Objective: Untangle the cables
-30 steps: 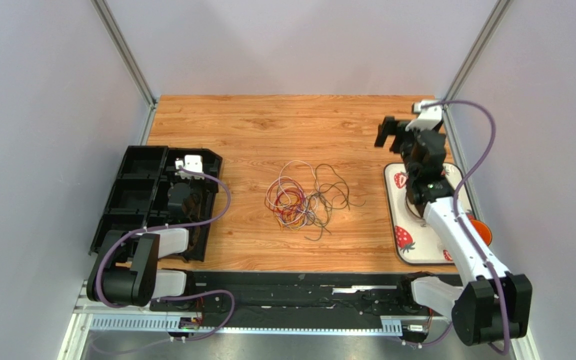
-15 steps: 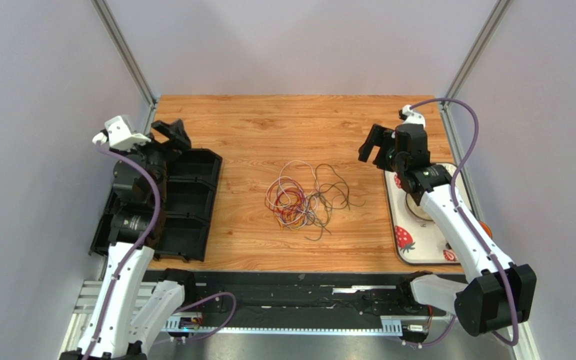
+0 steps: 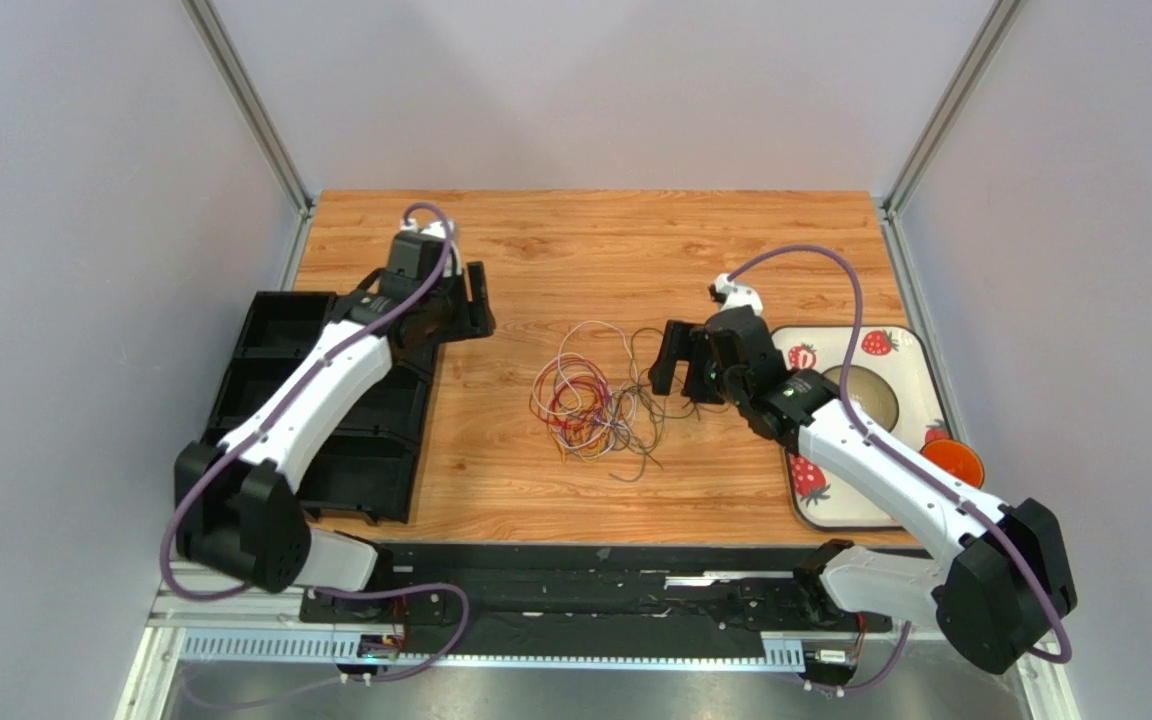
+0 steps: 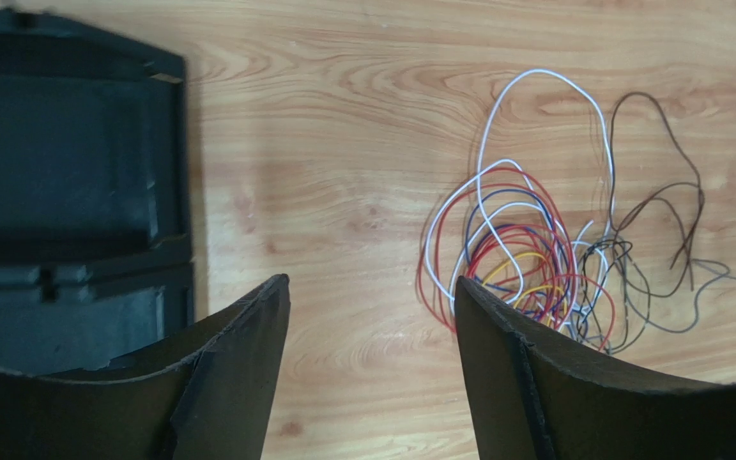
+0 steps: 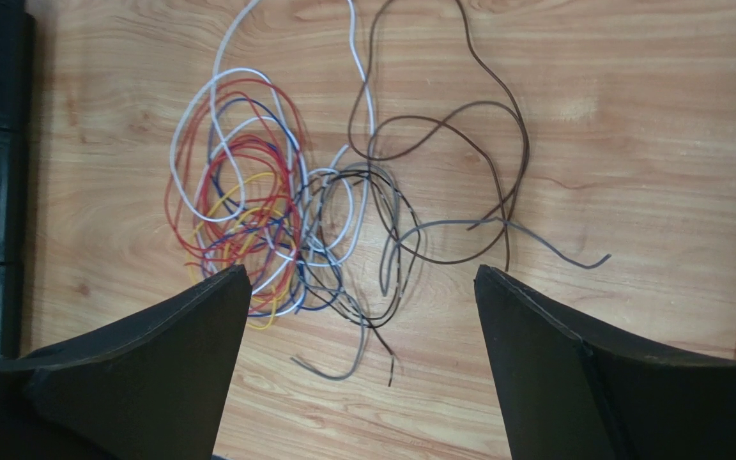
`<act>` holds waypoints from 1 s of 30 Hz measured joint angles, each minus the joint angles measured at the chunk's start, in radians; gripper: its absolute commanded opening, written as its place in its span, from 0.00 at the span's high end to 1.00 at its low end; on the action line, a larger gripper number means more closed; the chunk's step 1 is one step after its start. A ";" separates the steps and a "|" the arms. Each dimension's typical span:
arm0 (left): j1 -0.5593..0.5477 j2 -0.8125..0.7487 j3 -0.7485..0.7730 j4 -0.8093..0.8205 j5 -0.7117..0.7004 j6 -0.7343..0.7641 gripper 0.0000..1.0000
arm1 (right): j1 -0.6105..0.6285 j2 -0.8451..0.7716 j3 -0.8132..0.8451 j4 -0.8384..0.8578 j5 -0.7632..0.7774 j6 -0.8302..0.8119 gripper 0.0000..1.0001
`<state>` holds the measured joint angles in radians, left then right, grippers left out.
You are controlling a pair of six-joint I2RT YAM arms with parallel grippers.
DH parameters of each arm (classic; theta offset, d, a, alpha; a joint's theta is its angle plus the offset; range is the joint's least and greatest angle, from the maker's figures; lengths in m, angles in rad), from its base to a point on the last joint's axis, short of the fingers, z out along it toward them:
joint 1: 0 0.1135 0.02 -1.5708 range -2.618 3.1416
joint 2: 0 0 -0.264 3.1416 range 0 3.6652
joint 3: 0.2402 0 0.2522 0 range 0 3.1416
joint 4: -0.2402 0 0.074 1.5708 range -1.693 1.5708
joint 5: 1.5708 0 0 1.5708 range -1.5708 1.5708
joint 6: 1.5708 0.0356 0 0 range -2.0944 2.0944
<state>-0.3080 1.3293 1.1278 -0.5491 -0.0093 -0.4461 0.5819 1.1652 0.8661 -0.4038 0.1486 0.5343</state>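
The cables (image 3: 597, 402) lie in a loose tangle near the middle of the wooden desk (image 3: 567, 240), between the two arms. The tighter knot of red, yellow, blue and white loops sits on the left side of the bunch. Longer strands in dark brown and grey trail out to the right and toward the far edge, and one wide white loop reaches toward the far side. The left pincer (image 4: 372, 287) is over the desk to the left of the tangle and well apart from it, beside the far right corner of a black compartment bin (image 3: 259, 353) that stands along the desk's left edge. Its two fingers stand apart with only bare wood showing between them, so it is open and has hold of nothing. In its wrist view the coloured loops lie ahead and to the right of the fingers. The right pincer (image 3: 675, 365) is just beside the right side of the bunch, near the trailing dark strands. Its fingers are spread wide and grip nothing. In its wrist view the whole tangle lies on the wood beyond the fingertips, the red and yellow loops toward the left finger and a grey loose end toward the right one. Neither finger touches a wire. Behind the right arm, along the desk's right edge, lies a white tray printed with strawberries (image 3: 905, 368), and a small orange object (image 3: 958, 458) shows just past its near right corner, partly hidden by the arm.
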 measured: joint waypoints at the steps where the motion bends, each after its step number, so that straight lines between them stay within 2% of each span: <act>1: -0.020 0.047 0.027 -0.001 0.000 0.011 0.28 | 0.006 0.003 -0.022 0.006 0.003 0.008 0.09; 7: -0.101 0.280 0.135 0.013 0.010 0.054 0.32 | 0.021 0.031 -0.116 0.073 0.042 0.021 0.09; 17: -0.153 0.595 0.341 0.044 0.009 0.086 0.38 | 0.023 0.010 -0.306 0.249 0.082 0.020 0.09; 23: -0.187 0.680 0.391 0.068 0.013 0.096 0.39 | 0.024 0.000 -0.317 0.315 0.081 0.019 0.09; 30: -0.215 0.715 0.391 0.071 0.012 0.098 0.49 | 0.024 0.030 -0.317 0.328 0.077 0.019 0.10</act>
<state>-0.5228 2.0438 1.5192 -0.4778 0.0029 -0.3481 0.6056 1.1950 0.5495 -0.0757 0.2260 0.5529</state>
